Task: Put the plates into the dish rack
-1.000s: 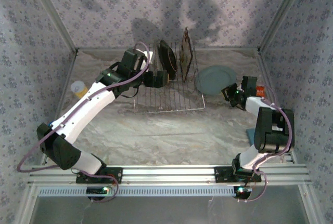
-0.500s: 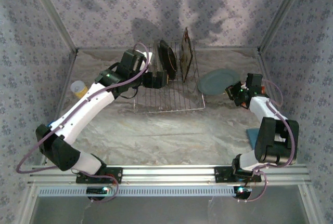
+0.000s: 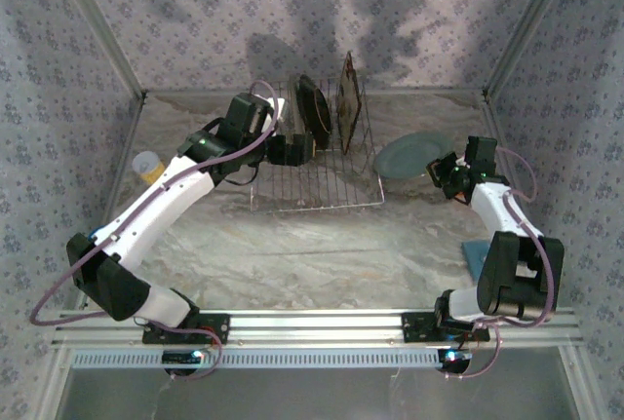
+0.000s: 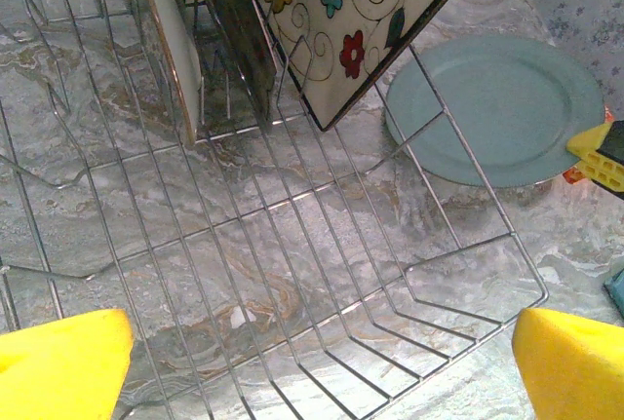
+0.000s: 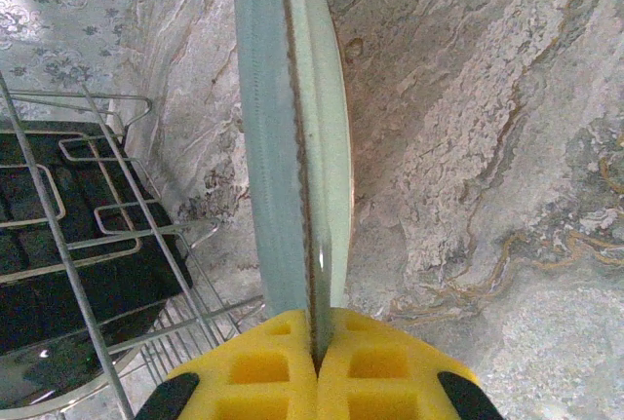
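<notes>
Right fingers [image 5: 253, 381] pinch just the rim of the pale blue plate [image 5: 292, 147] beside the dish rack [image 3: 312, 181], left fingers [image 4: 58, 362] spread over it; thin grip may slip, or plate could clip the rack.

My right tool [image 3: 445, 174] touches the pale blue plate [image 3: 405, 154] at its rim, beside the dish rack [image 3: 322, 191]; my left tool [image 3: 298, 147] hangs over it.

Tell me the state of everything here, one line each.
Blue plate, clamped at its rim.
Right pincer, shut on that plate.
Left pincer, open above dish rack.
Floral square plate, standing in rack.
Dark plate, standing in rack.
Cream plate, standing in rack.
Yellow cup, upright.
</notes>
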`<state>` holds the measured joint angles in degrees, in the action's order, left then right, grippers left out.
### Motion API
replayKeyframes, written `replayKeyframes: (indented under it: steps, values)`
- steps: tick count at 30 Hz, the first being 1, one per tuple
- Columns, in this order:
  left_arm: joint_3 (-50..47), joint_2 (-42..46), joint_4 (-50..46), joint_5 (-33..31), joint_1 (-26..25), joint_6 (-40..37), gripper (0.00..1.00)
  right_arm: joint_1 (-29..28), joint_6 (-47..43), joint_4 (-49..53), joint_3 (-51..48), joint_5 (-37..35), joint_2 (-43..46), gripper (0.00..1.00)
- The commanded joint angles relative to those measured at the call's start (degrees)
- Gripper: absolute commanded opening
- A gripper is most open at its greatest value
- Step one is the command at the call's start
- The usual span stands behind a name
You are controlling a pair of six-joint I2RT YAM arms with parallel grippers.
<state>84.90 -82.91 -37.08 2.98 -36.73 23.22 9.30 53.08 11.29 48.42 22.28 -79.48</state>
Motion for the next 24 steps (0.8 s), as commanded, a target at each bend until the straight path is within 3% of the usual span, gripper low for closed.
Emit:
replayKeyframes:
  steps: [1, 24]
  values:
    - [-0.29, 1.88, 0.42, 0.22, 0.40, 0.51, 0.99, 0.65, -1.15, -3.28, 2.95, 0.47, 2.52, 0.00]
    - [-1.00, 2.74, 0.52, 0.25, 0.30, 1.02, 0.99, 2.30, 3.21, -13.46, -2.83, 1.19, 7.13, 0.00]
